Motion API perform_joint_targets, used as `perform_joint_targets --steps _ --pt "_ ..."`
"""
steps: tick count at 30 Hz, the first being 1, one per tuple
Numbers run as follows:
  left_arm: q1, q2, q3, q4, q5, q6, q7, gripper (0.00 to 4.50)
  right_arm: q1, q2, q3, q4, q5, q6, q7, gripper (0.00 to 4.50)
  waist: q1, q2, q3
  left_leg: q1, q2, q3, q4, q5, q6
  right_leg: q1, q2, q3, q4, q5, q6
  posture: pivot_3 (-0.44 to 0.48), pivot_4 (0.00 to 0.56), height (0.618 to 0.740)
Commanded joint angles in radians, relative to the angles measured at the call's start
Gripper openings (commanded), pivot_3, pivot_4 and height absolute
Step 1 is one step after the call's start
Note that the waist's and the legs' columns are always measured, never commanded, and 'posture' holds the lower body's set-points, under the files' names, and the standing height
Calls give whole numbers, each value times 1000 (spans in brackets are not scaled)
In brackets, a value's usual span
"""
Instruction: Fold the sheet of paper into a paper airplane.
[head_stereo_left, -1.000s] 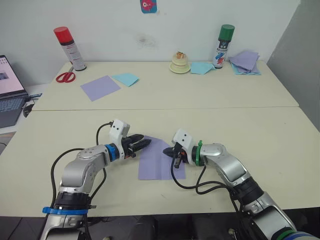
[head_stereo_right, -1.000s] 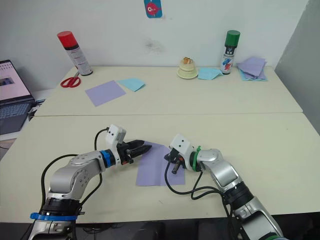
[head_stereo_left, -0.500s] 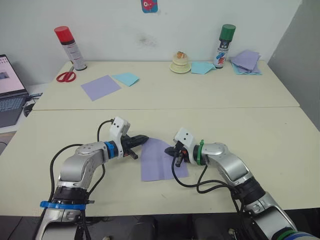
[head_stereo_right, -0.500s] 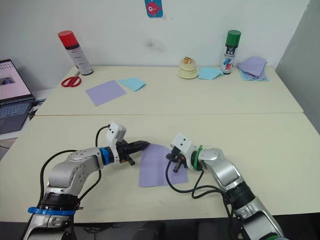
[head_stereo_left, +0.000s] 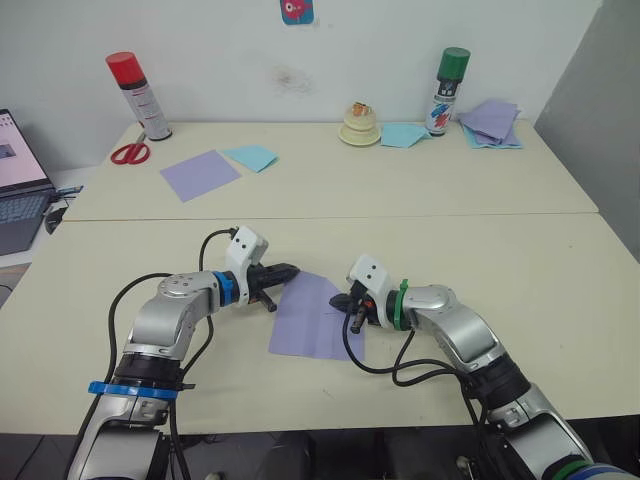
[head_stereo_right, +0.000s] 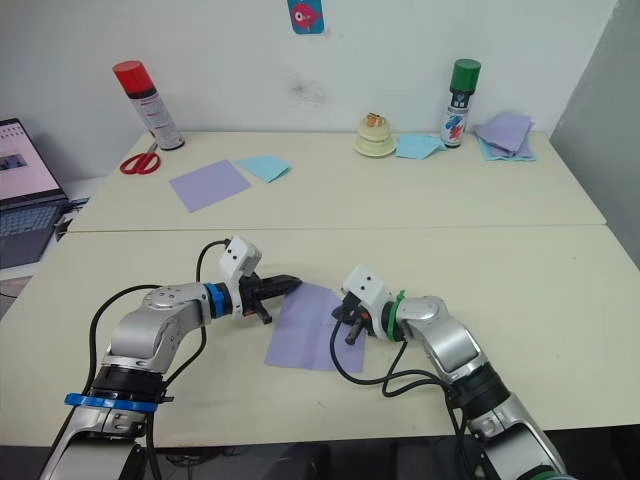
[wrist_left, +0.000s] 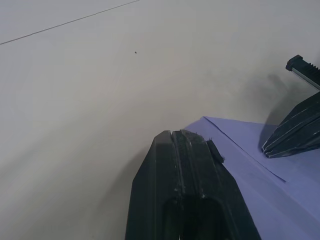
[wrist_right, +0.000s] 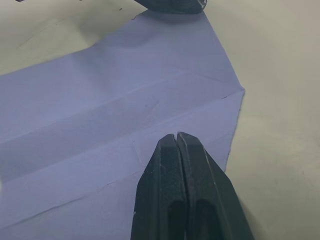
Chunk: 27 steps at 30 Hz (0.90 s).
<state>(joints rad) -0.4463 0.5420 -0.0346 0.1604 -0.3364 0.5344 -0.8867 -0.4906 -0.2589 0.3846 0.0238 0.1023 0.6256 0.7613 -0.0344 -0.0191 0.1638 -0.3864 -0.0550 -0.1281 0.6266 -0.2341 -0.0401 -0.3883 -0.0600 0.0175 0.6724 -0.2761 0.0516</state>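
Near edge, lower centre of the head views: the sheet of paper (head_stereo_left: 315, 317) lies flat on the near table (head_stereo_left: 560, 300), lavender, crease lines running across it in the right wrist view.

Left gripper (head_stereo_left: 290, 272) comes in from the left, fingers pressed together with nothing between them, tip at the sheet's upper left corner. Left wrist view has the fingertips (wrist_left: 187, 142) right at that corner; can't tell whether they touch the paper or sit just over it.

Right gripper (head_stereo_left: 343, 300) is at the sheet's right edge, jaws also drawn together on nothing. Right wrist view: its tip is over the paper near the right edge, with the other gripper's tip at the far corner. Contact with the paper not resolvable.

Far table (head_stereo_left: 400, 190), behind the seam:
- smooth lavender sheet (head_stereo_left: 201, 175) and smaller light blue sheet (head_stereo_left: 251, 157), mid left, just beside each other
- red scissors (head_stereo_left: 130, 153) and red-capped spray can (head_stereo_left: 139, 97), upper left
- small cream dish (head_stereo_left: 359, 127) with something on it, upper centre
- another light blue sheet (head_stereo_left: 402, 135) beside it, then green-capped spray can (head_stereo_left: 449, 92)
- stack of purple and light blue sheets (head_stereo_left: 490, 122), upper right

Laptop (head_stereo_left: 20, 190) at the left frame edge, off the tables.
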Motion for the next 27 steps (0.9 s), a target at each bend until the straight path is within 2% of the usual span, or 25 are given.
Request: perform_joint_targets --steps 1,5,8,14,17,21,24,27 --pt "-1 7 4 -32 3 -26 -13 24 5 5 -1 -13 7 7 -3 0 0 0 0 0 0 0 0 0 0 0 0 0 0 0 0 0 150 740" --pt "21 15 31 -55 -27 -9 -36 1040 7 8 0 -8 4 4 -6 0 0 0 0 0 0 0 0 0 0 0 0 0 0 0 0 0 150 740" --pt "23 19 37 -58 -23 -4 -23 1990 8 6 1 -9 4 2 -4 0 0 0 0 0 0 0 0 0 0 0 0 0 0 0 0 0 150 740" --pt "38 31 31 -73 -32 12 -27 1990 14 8 5 -13 3 1 -5 0 0 0 0 0 0 0 -1 0 0 0 0 0 0 0 0 0 150 740" --pt "39 28 30 -73 -33 7 -27 1370 19 9 5 -20 4 4 -6 0 0 0 0 0 0 0 -1 0 0 0 0 0 0 0 0 0 150 740" --pt "40 31 25 -81 -36 5 -40 97 27 7 5 -31 6 9 -7 0 0 0 0 0 0 0 -1 0 0 0 0 0 -1 0 0 0 150 740" --pt "42 34 22 -91 -33 -1 -49 14 33 8 5 -37 7 12 -8 0 0 0 0 0 0 0 -1 0 0 0 0 0 -1 0 0 0 150 740" --pt "59 50 -12 -134 18 -79 -61 14 37 12 5 -44 7 16 -11 0 0 0 0 0 0 0 -1 0 0 0 0 0 -1 0 0 0 150 740"
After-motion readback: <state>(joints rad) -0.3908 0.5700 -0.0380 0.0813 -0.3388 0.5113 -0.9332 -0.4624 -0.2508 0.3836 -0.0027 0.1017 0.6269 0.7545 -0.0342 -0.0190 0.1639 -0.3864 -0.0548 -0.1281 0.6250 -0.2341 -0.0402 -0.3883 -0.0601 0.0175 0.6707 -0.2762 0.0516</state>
